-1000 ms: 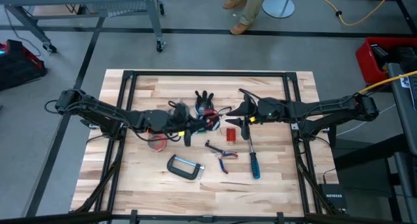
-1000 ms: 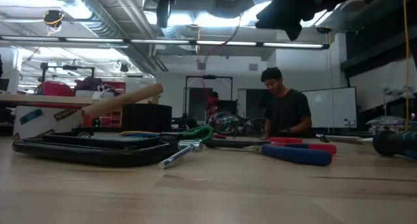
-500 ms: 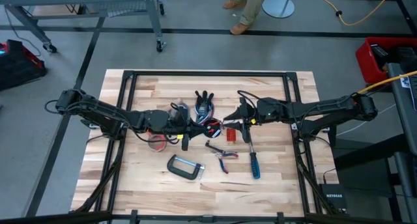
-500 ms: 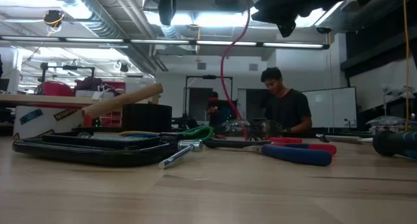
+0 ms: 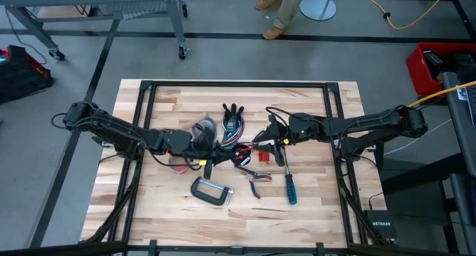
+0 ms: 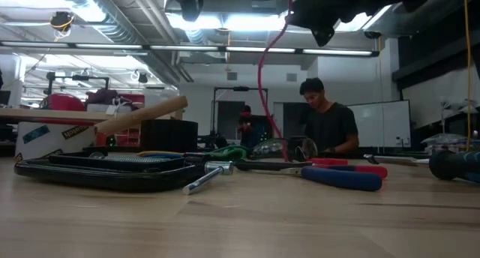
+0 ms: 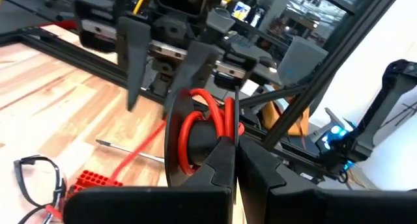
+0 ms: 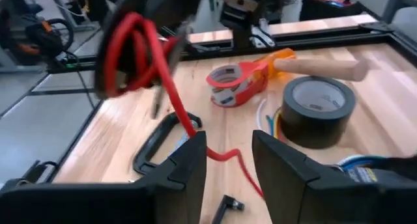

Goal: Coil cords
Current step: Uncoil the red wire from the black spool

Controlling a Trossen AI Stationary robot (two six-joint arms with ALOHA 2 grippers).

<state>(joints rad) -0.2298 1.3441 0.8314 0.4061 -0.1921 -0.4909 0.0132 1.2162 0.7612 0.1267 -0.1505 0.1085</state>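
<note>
Red cord point(image 7: 199, 123) wound on black spool, its rim pinched between left fingers point(image 7: 225, 160).

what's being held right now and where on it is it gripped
The left gripper is shut on the black spool the red cord is wound on, pinching its thin rim. The right gripper is open around the cord's trailing length, holding nothing.

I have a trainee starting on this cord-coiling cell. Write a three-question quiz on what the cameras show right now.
1. True or false: the left gripper is shut on loops of the red cord.
2. Multiple choice: the right gripper is A) open, B) shut on a tape roll, C) shut on a pair of pliers.
3. Fill in: in the high view, the C-clamp lies on the left arm's side of the ___-handled screwdriver.

Key: 1 false; 2 A; 3 blue.
</note>
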